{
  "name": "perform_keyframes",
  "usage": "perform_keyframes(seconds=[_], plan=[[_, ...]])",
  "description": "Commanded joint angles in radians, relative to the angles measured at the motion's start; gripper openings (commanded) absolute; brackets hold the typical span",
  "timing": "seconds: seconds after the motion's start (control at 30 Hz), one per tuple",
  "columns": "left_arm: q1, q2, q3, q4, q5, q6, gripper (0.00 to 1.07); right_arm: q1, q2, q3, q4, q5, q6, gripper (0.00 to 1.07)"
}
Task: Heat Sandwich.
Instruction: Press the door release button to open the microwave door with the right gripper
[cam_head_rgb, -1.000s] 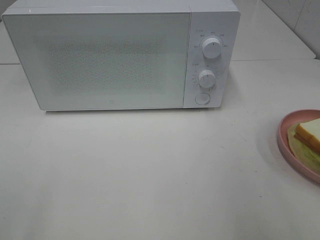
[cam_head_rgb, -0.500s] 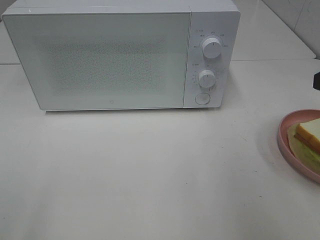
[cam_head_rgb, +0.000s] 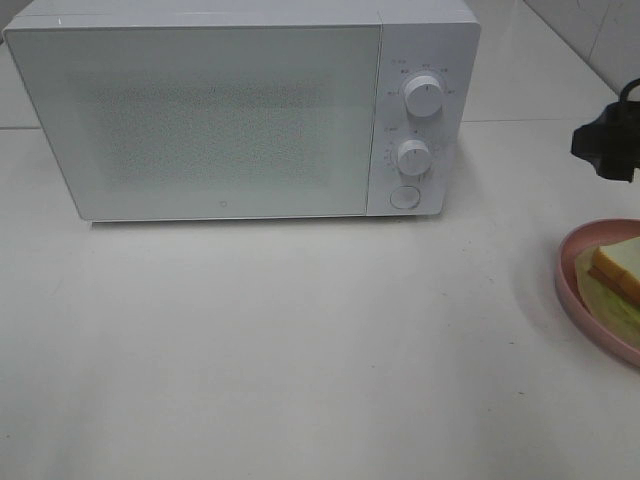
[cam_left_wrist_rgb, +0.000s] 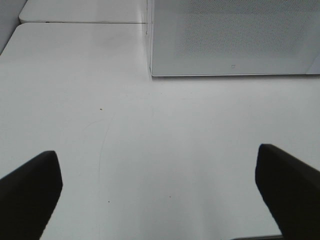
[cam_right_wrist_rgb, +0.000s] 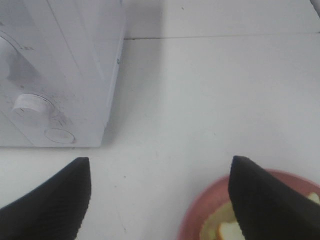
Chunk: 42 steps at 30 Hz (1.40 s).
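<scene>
Right gripper (cam_right_wrist_rgb: 159, 164): black fingers spread wide, nothing between them, touching nothing. It hangs above the white surface (cam_head_rgb: 300, 350) near its right edge, between the white boxy microwave (cam_head_rgb: 200, 120) and the round pink plate (cam_head_rgb: 566, 275). Left gripper (cam_left_wrist_rgb: 157, 155): fully spread, empty, over bare surface before the microwave door. Sandwich of thick white bread slices with tan crust (cam_head_rgb: 622, 265) lies on the plate at the surface's right edge.

Sandwich (cam_head_rgb: 622, 266) — pale bread, golden crust — rests on pink plate (cam_head_rgb: 566, 275), far right, partly cropped.
</scene>
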Motion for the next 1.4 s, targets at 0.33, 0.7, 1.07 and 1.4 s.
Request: perform_keyframes(seconds=[0.33, 0.7, 1.07, 1.4], plan=[[0.003, -0.024, 0.003, -0.003, 0.001, 0.002, 1.03, 0.179, 0.141, -0.003, 0.081, -0.253, -0.017, 0.78], [0.003, -0.024, 0.003, -0.003, 0.001, 0.002, 1.03, 0.362, 0.18, 0.128, 0.377, -0.6, -0.214, 0.77], [0.003, -0.024, 0.003, -0.003, 0.001, 0.002, 1.03, 0.604, 0.339, 0.172, 0.638, -0.909, -0.333, 0.76], [0.003, -0.024, 0.003, -0.003, 0.001, 0.002, 1.03, 0.75, 0.478, 0.172, 0.791, -1.01, -0.328, 0.76]])
